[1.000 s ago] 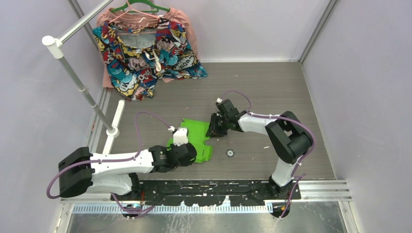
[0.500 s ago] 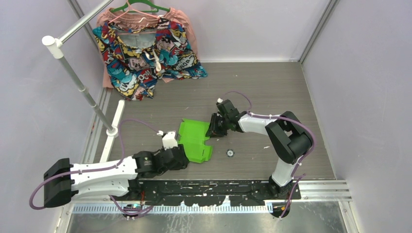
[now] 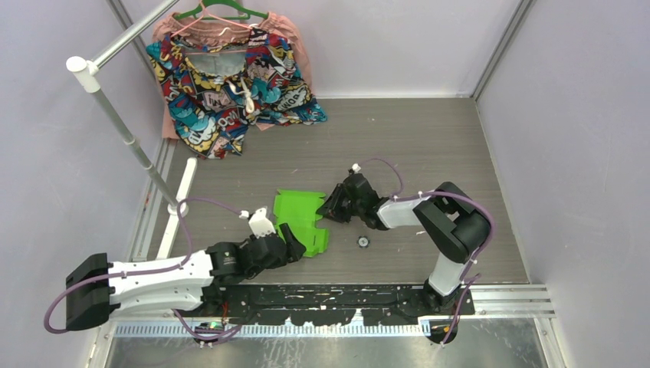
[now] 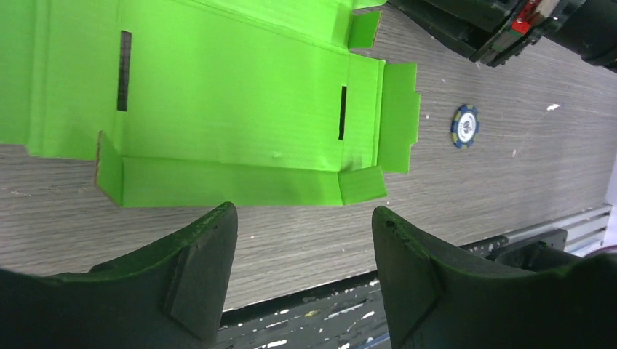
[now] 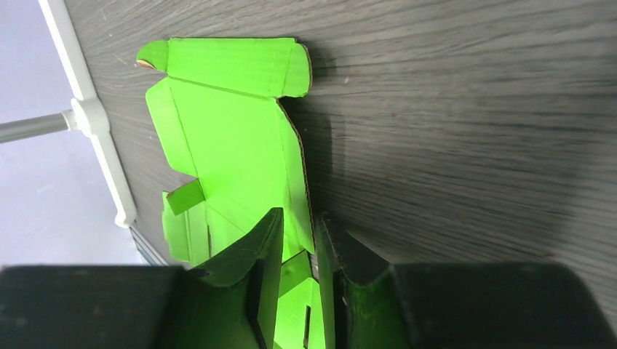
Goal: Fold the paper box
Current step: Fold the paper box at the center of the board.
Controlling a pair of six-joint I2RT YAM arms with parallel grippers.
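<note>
Left fingers [image 4: 195,280] are spread wide and holding nothing. They hang low over the bare table [image 4: 291,225], just short of the near edge of the paper box [image 4: 218,94], with a strip of wood grain showing between the tips and the card.

Over to the right fingers [image 5: 258,265]: narrow gap, clamped on the right-hand edge of the green sheet, and the card runs straight down between the two pads.

The box lies unfolded near the middle of the table, between the two arms. Its flaps and tabs stick out along the sides, and two dark slots show in the left wrist view.

On room to move, there is open table beyond the sheet on the far side and out to the right. The near side is tighter, with the black rail [image 3: 345,295] close behind the left arm. A white rack [image 3: 123,126] stands off to the left, well apart from the card.

The count: one green sheet and one small round chip [image 3: 363,242] near its near-right corner but not touching it. One patterned garment [image 3: 230,80] and one plain pink one hang on a green and a pink hanger [image 3: 222,11] at the far left. Two arms are at work.
</note>
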